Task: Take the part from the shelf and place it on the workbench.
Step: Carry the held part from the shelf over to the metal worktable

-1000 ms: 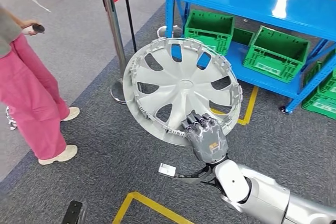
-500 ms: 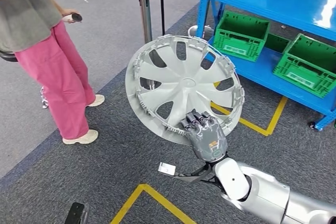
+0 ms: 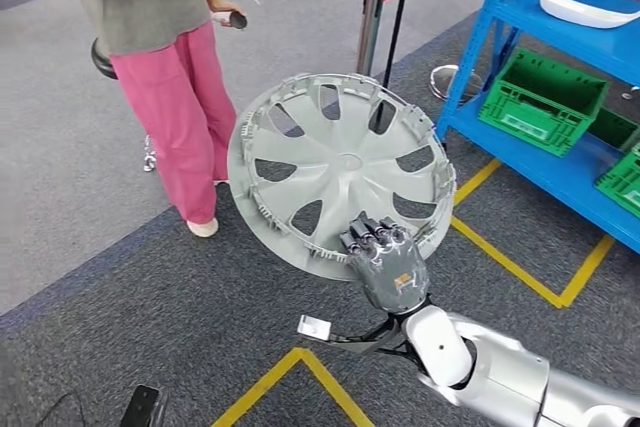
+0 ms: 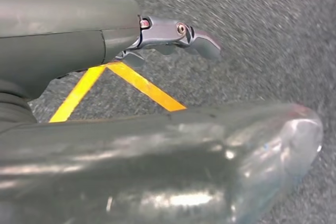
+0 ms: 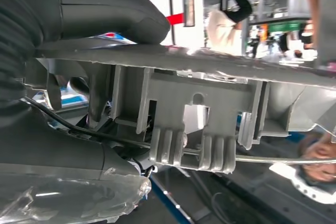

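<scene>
The part is a large grey wheel cover (image 3: 340,162) with spoke openings and a clip-lined rim, held up above the carpet in the head view. My right hand (image 3: 389,267) grips its near rim, fingers curled over the edge, the silver arm coming in from the lower right. The right wrist view looks close along the cover's rim clips (image 5: 198,93), with my thumb (image 5: 111,19) pressed on it. My left hand (image 4: 79,40) hangs over the carpet holding nothing, one finger (image 4: 178,32) stretched out.
A person in pink trousers (image 3: 181,117) stands close at the left, holding a dark controller. A steel post (image 3: 371,12) with a red belt stands behind the cover. A blue shelf (image 3: 558,17) with green crates (image 3: 540,97) is at the right. Yellow tape (image 3: 521,267) marks the floor.
The whole view has swung left: the shelf has slid to the right edge and the person has come nearer the middle. My right hand keeps hold of the wheel cover.
</scene>
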Available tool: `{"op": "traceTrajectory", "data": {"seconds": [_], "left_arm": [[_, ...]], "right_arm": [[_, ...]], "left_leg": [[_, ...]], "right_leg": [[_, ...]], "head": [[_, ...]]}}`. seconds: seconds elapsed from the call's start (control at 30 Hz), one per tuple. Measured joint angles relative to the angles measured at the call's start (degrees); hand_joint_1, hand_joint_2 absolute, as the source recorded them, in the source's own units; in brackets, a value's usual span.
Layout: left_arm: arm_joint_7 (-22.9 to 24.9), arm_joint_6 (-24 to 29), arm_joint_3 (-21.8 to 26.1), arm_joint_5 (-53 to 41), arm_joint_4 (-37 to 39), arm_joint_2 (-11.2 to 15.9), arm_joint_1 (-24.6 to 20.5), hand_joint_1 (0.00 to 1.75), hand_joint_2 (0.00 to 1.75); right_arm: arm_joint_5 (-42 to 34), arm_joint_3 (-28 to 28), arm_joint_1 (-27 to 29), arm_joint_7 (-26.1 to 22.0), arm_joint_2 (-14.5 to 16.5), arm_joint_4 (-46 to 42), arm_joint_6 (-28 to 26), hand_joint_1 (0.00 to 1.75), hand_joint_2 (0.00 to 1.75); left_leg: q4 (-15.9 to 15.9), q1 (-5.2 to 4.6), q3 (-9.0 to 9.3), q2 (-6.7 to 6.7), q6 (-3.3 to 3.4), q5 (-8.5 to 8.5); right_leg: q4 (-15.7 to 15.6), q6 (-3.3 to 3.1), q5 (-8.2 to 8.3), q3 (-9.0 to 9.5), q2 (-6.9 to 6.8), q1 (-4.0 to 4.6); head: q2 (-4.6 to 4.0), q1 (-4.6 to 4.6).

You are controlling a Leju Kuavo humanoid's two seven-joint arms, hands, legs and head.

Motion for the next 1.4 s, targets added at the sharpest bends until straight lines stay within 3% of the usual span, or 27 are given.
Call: {"op": "traceTrajectory", "data": {"seconds": [0.07,0.1,0.17,0.2,0.23,0.3,0.33,0.4,0.43,0.47,0.53,0.6,0.67,0.7,0.77,0.83,0.9,0.93,0.97,1.0,1.07,1.1,1.17,1.2,1.27,1.33,1.4], "left_arm": [[0.31,-0.26,-0.02,-0.5,0.01,-0.01,0.01,0.0,0.0],[0.43,-0.32,-0.03,-0.68,0.02,-0.01,0.1,0.0,0.0],[0.64,-0.28,-0.05,-1.1,0.03,0.11,0.42,0.0,0.0],[0.74,-0.25,-0.11,-1.48,0.03,0.17,0.64,0.0,0.0],[0.92,-0.21,-0.21,-1.92,0.04,0.24,0.77,0.0,0.0],[1.29,-0.17,-0.58,-2.64,0.04,0.35,0.81,0.0,0.0],[1.49,-0.17,-0.78,-2.86,0.04,0.41,0.79,0.0,0.0],[1.83,-0.18,-1.09,-3.15,0.06,0.52,0.91,0.0,0.0],[2.07,-0.18,-1.17,-3.25,0.07,0.6,1.01,0.0,0.0],[2.34,-0.18,-1.21,-3.31,0.08,0.7,1.09,0.0,0.0],[2.85,-0.2,-1.27,-3.41,0.09,0.87,1.04,0.0,0.0],[3.24,-0.25,-1.39,-3.68,0.1,0.94,0.92,0.0,0.0],[3.56,-0.32,-1.56,-4.06,0.2,1.07,1.03,0.0,0.0],[3.67,-0.36,-1.63,-4.21,0.26,1.14,1.18,0.0,0.0],[3.79,-0.43,-1.72,-4.45,0.34,1.35,1.22,0.0,0.0],[3.86,-0.44,-1.92,-4.65,0.38,1.52,1.0,0.0,0.0],[3.93,-0.45,-2.27,-4.84,0.46,1.63,0.92,0.0,0.0],[4.0,-0.45,-2.42,-4.88,0.5,1.71,0.97,0.0,0.0],[4.08,-0.45,-2.5,-4.9,0.52,1.81,1.01,0.0,0.0],[4.21,-0.44,-2.54,-4.9,0.52,1.93,1.04,0.0,0.0],[4.54,-0.32,-2.55,-4.89,0.52,2.24,0.97,0.0,0.0],[4.72,-0.26,-2.56,-4.95,0.53,2.41,1.0,0.0,0.0],[5.18,-0.22,-2.59,-5.32,0.58,2.87,1.29,0.0,0.0],[5.53,-0.29,-2.66,-5.79,0.62,3.11,1.51,0.0,0.0],[6.35,-0.51,-2.97,-6.91,0.67,3.65,1.65,0.0,0.0],[6.91,-0.74,-3.43,-7.69,0.68,4.13,1.36,0.0,0.0],[7.3,-1.05,-3.9,-8.2,0.69,4.45,1.13,0.0,0.0]], "right_arm": [[0.01,-0.03,0.13,-0.01,-0.32,-0.68,0.69,1.75,1.75],[0.02,-0.04,0.2,-0.02,-0.45,-1.04,0.93,1.75,1.75],[0.02,-0.05,0.34,-0.04,-0.55,-1.69,1.42,1.75,1.75],[0.0,-0.07,0.44,-0.03,-0.62,-2.04,1.77,1.75,1.75],[-0.01,-0.09,0.6,-0.02,-0.73,-2.43,2.16,1.75,1.75],[0.0,-0.15,1.05,0.01,-1.07,-3.23,2.85,1.75,1.75],[0.01,-0.17,1.27,0.01,-1.23,-3.54,3.12,1.75,1.75],[-0.02,-0.18,1.74,0.02,-1.5,-3.91,3.55,1.75,1.75],[-0.04,-0.17,1.95,0.02,-1.58,-4.07,3.71,1.75,1.75],[-0.05,-0.17,2.11,0.02,-1.63,-4.26,3.82,1.75,1.75],[-0.05,-0.16,2.11,0.01,-1.71,-4.76,4.1,1.75,1.75],[-0.03,-0.13,1.87,0.0,-1.88,-5.21,4.37,1.75,1.75],[-0.01,0.02,1.52,-0.01,-2.01,-5.44,4.42,1.75,1.75],[-0.02,0.1,1.32,-0.01,-2.02,-5.5,4.37,1.75,1.75],[-0.02,0.17,1.03,-0.01,-2.1,-5.63,4.13,1.75,1.75],[0.01,0.22,0.95,0.0,-2.33,-5.71,3.59,1.75,1.75],[0.02,0.38,0.99,-0.01,-2.52,-5.68,3.17,1.75,1.75],[0.01,0.46,0.98,-0.01,-2.56,-5.67,3.15,1.75,1.75],[0.0,0.53,0.91,-0.01,-2.56,-5.68,3.23,1.75,1.75],[0.0,0.56,0.79,-0.01,-2.59,-5.71,3.34,1.75,1.75],[0.03,0.56,0.61,-0.01,-2.7,-5.83,3.5,1.75,1.75],[0.05,0.56,0.62,-0.02,-2.78,-5.92,3.51,1.75,1.75],[0.04,0.54,0.8,-0.04,-2.89,-6.12,3.51,1.75,1.75],[0.01,0.37,0.95,-0.05,-3.0,-6.29,3.64,1.75,1.75],[-0.03,-0.5,1.4,-0.02,-3.43,-6.92,4.17,1.75,1.75],[-0.02,-1.72,1.85,0.02,-4.08,-7.63,4.78,1.75,1.75],[-0.02,-2.59,2.32,0.02,-4.83,-8.37,5.63,1.75,1.75]], "left_leg": [[0.09,0.07,-0.36,-1.5,-0.38,0.25],[0.09,0.24,-0.67,-2.18,-0.71,0.44],[-0.08,0.52,-1.15,-3.45,-1.45,0.85],[0.2,0.42,-1.41,-2.83,-1.72,0.65],[1.37,0.24,-2.05,-1.28,-1.99,-0.18],[7.16,0.02,-4.95,3.18,-2.52,-3.47],[11.02,0.15,-6.91,4.53,-2.82,-5.22],[15.55,0.51,-9.18,5.39,-3.27,-6.36],[14.85,0.66,-8.76,5.58,-3.47,-5.46],[12.07,0.78,-7.2,6.08,-3.64,-3.79],[4.61,0.7,-2.97,8.71,-3.71,-0.83],[0.88,0.45,-1.05,10.07,-2.84,-0.17],[0.68,0.3,-1.15,8.65,-1.65,-0.43],[0.65,0.32,-1.11,7.92,-1.26,-0.46],[0.6,0.45,-0.95,6.54,-0.51,-0.38],[0.59,0.43,-0.93,5.03,-0.08,-0.34],[0.6,0.32,-0.93,3.27,0.05,-0.34],[0.61,0.3,-0.9,2.41,0.05,-0.33],[0.62,0.31,-0.86,1.55,0.02,-0.32],[0.63,0.35,-0.8,0.71,-0.06,-0.29],[0.74,0.38,-0.95,-0.85,-0.47,-0.16],[0.74,0.48,-1.16,-1.53,-0.81,-0.02],[0.54,0.79,-1.56,-2.9,-1.65,0.41],[0.57,0.88,-1.73,-2.82,-1.99,0.4],[2.99,0.65,-3.03,0.01,-2.44,-1.26],[9.87,0.42,-6.34,3.99,-2.69,-4.93],[16.28,0.43,-9.26,5.25,-2.87,-7.29]], "right_leg": [[-6.36,-0.57,2.14,2.98,2.78,-0.04],[-7.44,-0.65,2.21,3.5,3.39,0.0],[-7.95,-0.67,2.46,3.85,2.14,0.02],[-8.34,-0.82,2.66,4.08,1.36,-0.09],[-8.74,-0.99,2.85,4.34,0.48,-0.24],[-9.17,-1.23,3.0,4.65,-1.37,-0.28],[-9.16,-1.26,2.96,4.65,-2.32,-0.24],[-9.13,-1.17,2.81,4.63,-4.16,-0.26],[-9.09,-1.04,2.7,4.64,-5.01,-0.32],[-9.0,-0.83,2.55,4.68,-5.84,-0.4],[-8.53,-0.18,2.01,4.73,-7.23,-0.2],[-8.15,0.43,1.43,4.82,-8.46,0.21],[-8.23,0.92,1.02,5.19,-9.72,0.23],[-8.02,1.22,0.63,5.26,-9.46,0.07],[-4.78,1.62,-1.52,4.0,-6.75,-0.28],[2.97,1.62,-5.02,0.2,-3.55,-0.38],[8.65,1.45,-6.34,-3.21,-2.61,-0.34],[8.45,1.31,-5.39,-3.58,-2.47,-0.33],[5.96,1.13,-3.45,-2.81,-2.14,-0.35],[2.04,0.98,-1.1,-1.25,-1.14,-0.46],[-4.94,0.86,1.74,1.87,1.63,-0.8],[-6.58,0.88,2.07,2.69,2.55,-0.86],[-7.07,0.7,1.98,3.11,2.02,-0.68],[-7.23,0.4,2.13,3.22,1.3,-0.62],[-7.76,-0.39,2.46,3.53,-0.34,-0.59],[-8.02,-0.87,2.54,3.65,-2.06,-0.37],[-8.02,-0.97,2.48,3.64,-3.83,-0.19]], "head": [[0.0,-0.08],[0.0,-0.13],[0.0,-0.12],[0.0,-0.21],[0.0,-0.42],[0.0,-0.83],[0.0,-0.96],[0.0,-0.96],[0.0,-0.96],[0.0,-0.96],[0.0,-1.08],[0.0,-1.02],[0.0,-0.86],[0.0,-0.84],[0.0,-0.75],[0.0,-0.62],[0.0,-0.56],[0.0,-0.56],[0.0,-0.56],[0.0,-0.56],[0.0,-0.59],[0.0,-0.6],[0.0,-0.61],[0.0,-0.63],[0.0,-0.87],[0.0,-1.08],[0.0,-1.09]]}}
